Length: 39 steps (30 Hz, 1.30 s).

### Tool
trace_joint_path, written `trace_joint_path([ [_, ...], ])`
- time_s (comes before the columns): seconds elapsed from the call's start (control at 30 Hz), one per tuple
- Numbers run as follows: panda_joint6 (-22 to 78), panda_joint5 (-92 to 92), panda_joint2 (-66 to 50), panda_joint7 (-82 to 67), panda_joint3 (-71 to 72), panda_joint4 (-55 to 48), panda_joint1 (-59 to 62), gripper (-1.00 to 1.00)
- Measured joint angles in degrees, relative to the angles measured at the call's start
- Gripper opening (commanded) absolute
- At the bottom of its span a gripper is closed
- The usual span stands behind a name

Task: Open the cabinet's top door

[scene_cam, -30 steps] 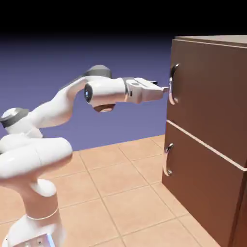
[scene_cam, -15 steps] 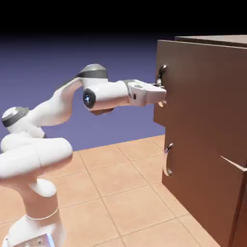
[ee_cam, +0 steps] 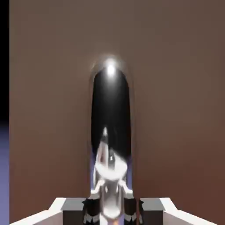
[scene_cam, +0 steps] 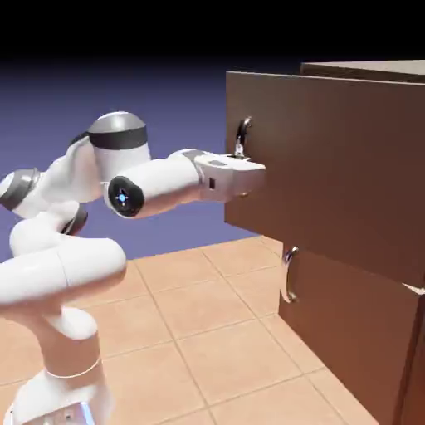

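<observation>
Top door (scene_cam: pixel 332 166): flat brown wood, ajar | Handle (ee_cam: pixel 110 110): curved, glossy metal | Tool (ee_cam: pixel 112 211): closed on handle

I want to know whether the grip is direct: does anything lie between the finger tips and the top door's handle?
Nothing shows between them: in the hand view the finger tips sit right against the handle.

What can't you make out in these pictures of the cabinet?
- Cabinet's inside: exterior view, hidden behind the open top door.
- Top handle's lower part: exterior view, mostly behind the gripper.
- Robot's base: exterior view, cut off by the bottom edge.
- Handle's lower end: hand view, cut off by the bottom edge.
</observation>
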State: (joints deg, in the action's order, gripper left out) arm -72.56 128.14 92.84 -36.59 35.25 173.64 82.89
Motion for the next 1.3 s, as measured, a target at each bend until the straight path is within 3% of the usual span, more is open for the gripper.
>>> trace_joint_path([
  [0.33,24.0,-19.2,-17.9,-15.3,-10.9,-4.4,14.9,-1.00],
  [0.57,34.1,-33.9,-32.4,-28.6,-12.3,-12.1,22.8,-1.00],
  [0.93,38.5,-55.3,-55.3,-46.3,-10.7,-27.8,27.8,-1.00],
  [1.3,39.0,-71.3,-78.1,-54.1,-7.9,-47.0,27.7,-1.00],
])
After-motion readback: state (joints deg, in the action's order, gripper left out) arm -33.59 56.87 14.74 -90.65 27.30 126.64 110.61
